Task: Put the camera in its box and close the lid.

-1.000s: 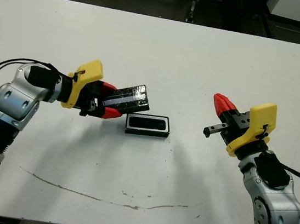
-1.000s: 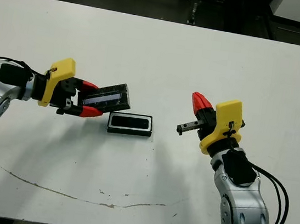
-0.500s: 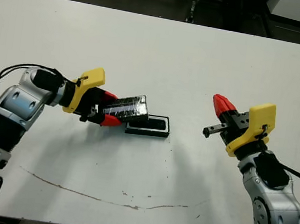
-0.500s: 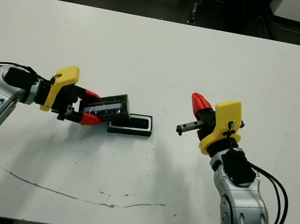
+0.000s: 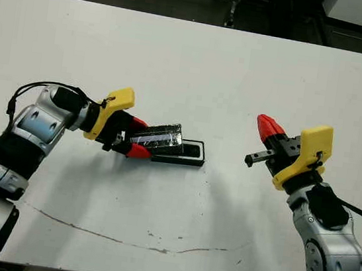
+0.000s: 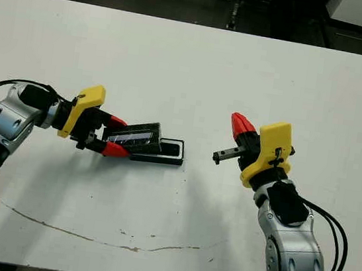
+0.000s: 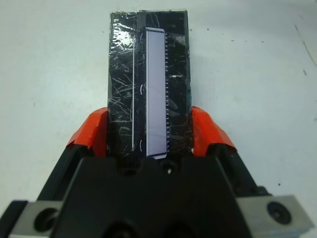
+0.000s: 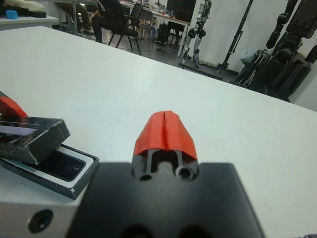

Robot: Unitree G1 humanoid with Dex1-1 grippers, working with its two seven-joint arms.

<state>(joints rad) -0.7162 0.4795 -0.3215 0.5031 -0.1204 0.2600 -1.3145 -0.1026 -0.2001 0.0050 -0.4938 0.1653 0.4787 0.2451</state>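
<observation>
**Presently: one lid held over one box, camera inside**

Head views, left and right eye. One white table (image 5: 197,64), with a thin brown streak (image 5: 121,238) near its front edge. One box (image 5: 182,152), black outside with a white lining, lies flat near the table's middle. One camera (image 5: 191,151), a dark bar, lies inside it, visible at the uncovered right end. One lid (image 5: 159,136), glossy black, is clamped between the red fingers of the left gripper (image 5: 131,136); its far end overlaps the box's left part, tilted. Half a second ago the lid sat a little higher and farther left; a second ago it was lifted clear of the box. The right gripper (image 5: 267,126) hangs above the table well to the right of the box, fingers pressed together on nothing, unchanged across the frames.

Left wrist view. Lid (image 7: 148,84) gripped on its two long edges by the red pads (image 7: 94,134). A pale reflective strip runs down its length; tiny printing beside the strip is too small to read.

Right wrist view. Red fingertips (image 8: 165,131) meet in one closed wedge. Lid (image 8: 29,139) rests slanted on the box (image 8: 54,171); the camera's glossy face (image 8: 62,165) shows beneath. Seated people and robot stands beyond the table. No legible brand anywhere.
</observation>
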